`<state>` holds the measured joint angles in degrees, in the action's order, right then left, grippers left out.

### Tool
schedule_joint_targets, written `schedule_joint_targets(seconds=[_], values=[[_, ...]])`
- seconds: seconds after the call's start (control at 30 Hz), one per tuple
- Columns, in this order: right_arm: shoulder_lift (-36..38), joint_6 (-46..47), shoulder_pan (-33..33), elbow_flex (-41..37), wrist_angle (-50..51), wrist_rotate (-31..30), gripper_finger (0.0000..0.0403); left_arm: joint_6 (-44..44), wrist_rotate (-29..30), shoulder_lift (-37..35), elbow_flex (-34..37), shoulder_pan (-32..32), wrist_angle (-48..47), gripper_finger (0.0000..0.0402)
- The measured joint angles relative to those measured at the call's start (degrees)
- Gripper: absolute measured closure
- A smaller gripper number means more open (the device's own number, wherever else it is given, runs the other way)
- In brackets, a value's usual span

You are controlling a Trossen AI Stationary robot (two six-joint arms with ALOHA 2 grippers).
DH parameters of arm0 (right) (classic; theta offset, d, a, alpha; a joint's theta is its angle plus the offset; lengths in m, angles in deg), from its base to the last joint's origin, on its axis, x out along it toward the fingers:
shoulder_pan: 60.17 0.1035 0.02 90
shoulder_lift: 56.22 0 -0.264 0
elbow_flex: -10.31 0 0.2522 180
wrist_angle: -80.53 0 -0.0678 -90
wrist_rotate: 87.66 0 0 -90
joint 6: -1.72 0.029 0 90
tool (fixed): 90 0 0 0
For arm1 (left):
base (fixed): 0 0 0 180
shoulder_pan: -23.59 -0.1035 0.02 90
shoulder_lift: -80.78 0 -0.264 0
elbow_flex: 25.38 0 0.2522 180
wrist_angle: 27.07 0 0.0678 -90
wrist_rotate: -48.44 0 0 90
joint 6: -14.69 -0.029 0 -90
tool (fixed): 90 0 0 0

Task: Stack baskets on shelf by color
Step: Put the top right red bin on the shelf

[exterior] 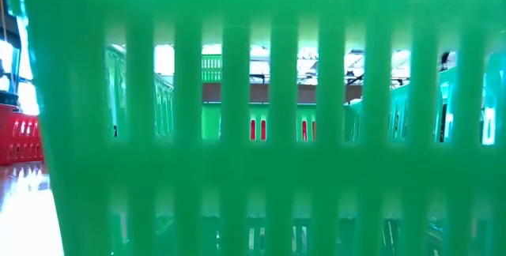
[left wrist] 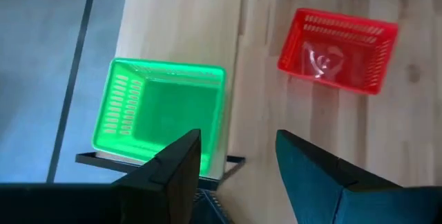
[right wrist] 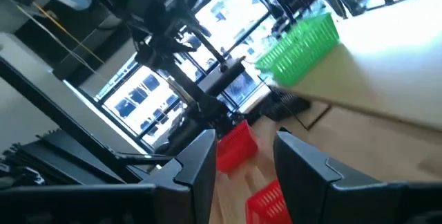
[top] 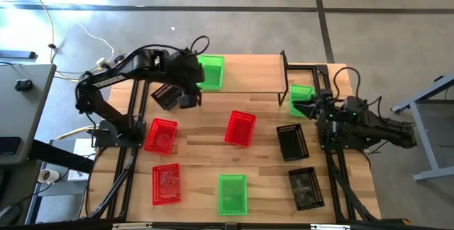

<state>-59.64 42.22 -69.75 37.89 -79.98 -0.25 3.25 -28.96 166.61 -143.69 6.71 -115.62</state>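
now the left gripper (left wrist: 231,165) hangs over the left end of the shelf (top: 245,74), and its jaws are spread apart with nothing between them. a green basket (left wrist: 162,117) sits on the shelf top, just past the tips of the left fingers (left wrist: 179,162) and a little to one side of the gap, not touching them. farther out past the same jaws, down on the table (top: 262,159), lies a red basket (left wrist: 338,41), well apart from the fingers. a black basket (top: 164,96) lies on the table just beside the left gripper, tipped at an angle. the right gripper (right wrist: 245,155) is by the right end of the shelf. its jaws stand apart too, and nothing sits in the gap that shows between them. a second green basket (top: 301,99) lies just in front of the right gripper, by the shelf's black legs, and i cannot tell if the fingers touch it. on the near side of the right gripper two more black baskets (top: 292,143) lie on the table. two more red baskets (top: 160,135) lie on the near side of the left gripper, well apart from it. one more green basket (top: 232,193) sits at the near edge of the table, far from both sets of jaws, and it fills the low view.
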Motion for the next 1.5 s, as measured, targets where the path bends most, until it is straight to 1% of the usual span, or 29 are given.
schedule_joint_targets(seconds=[0.13,0.3,0.43,0.57,0.7,0.9,1.13,1.5], values=[[-5.6,-5.0,0.0,6.5,0.1,-0.2,0.0272,3.8,0.0,-2.1,0.0,2.3,-1.4,0.0222],[-15.3,-11.2,0.0,15.4,2.9,-0.2,0.0272,6.9,-0.6,-4.3,1.9,5.2,-1.8,0.0222],[-23.6,-15.2,0.0,22.5,6.6,0.4,0.0272,8.6,-1.1,-6.9,6.9,7.0,1.0,0.0222],[-31.6,-18.7,0.0,28.9,10.4,3.4,0.0272,11.2,-2.0,-9.4,13.2,8.2,5.3,0.0222],[-38.8,-21.3,0.0,33.5,13.3,7.3,0.0272,14.1,-3.6,-11.9,18.6,9.2,8.9,0.0222],[-46.7,-22.8,2.7,36.5,15.1,8.7,0.0272,19.1,-3.6,-13.3,23.1,10.9,9.9,0.0222],[-54.5,-27.1,8.1,37.1,15.0,8.9,0.0272,21.3,-3.4,-13.5,26.0,12.4,10.5,0.0222],[-67.8,-31.2,12.2,37.1,11.5,9.2,0.0272,21.8,-3.0,-13.4,26.8,12.5,12.0,0.0222]])
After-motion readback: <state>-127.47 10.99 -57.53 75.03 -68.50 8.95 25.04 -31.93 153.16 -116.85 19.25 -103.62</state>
